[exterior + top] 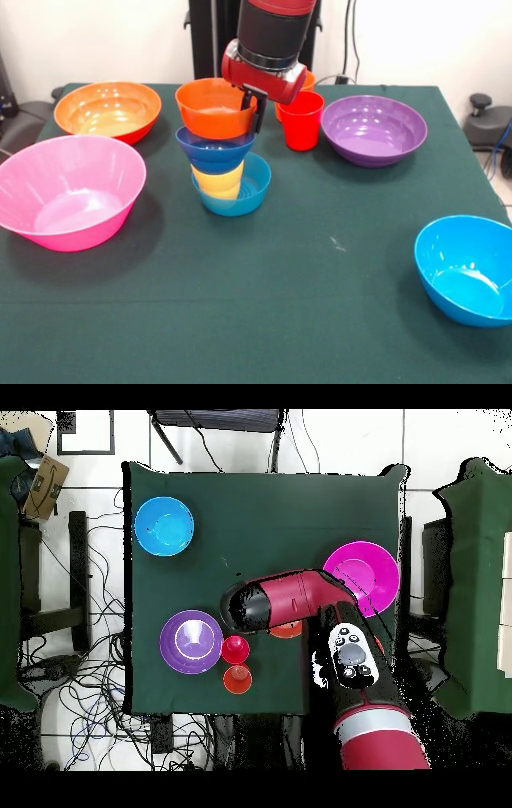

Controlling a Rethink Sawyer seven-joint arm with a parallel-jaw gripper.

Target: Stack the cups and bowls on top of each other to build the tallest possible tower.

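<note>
Covering the whole surface (320,320) is a dark green cloth, and the red and black arm (300,599) reaches over it from the robot's side. Largest of the things on it is the pink bowl (70,192), standing alone near the front view's left edge, with the large orange bowl (107,110) just behind it and apart from it. On the other side sits the purple bowl (374,130), and well apart from it, toward the near right corner, the bright blue bowl (468,270). Near the middle stands the tower (224,152): a small light blue bowl (240,196) at the bottom, a yellow cup (218,182) upright in it, a small dark blue bowl (214,150) on the cup, and a small orange bowl (213,108) on top. The hand (252,110) is at that top bowl's rim on the side toward the red cup (302,120), one dark finger inside the rim and one outside, closed on it. An orange cup (307,80) shows partly behind the red one, touching or nearly so.
</note>
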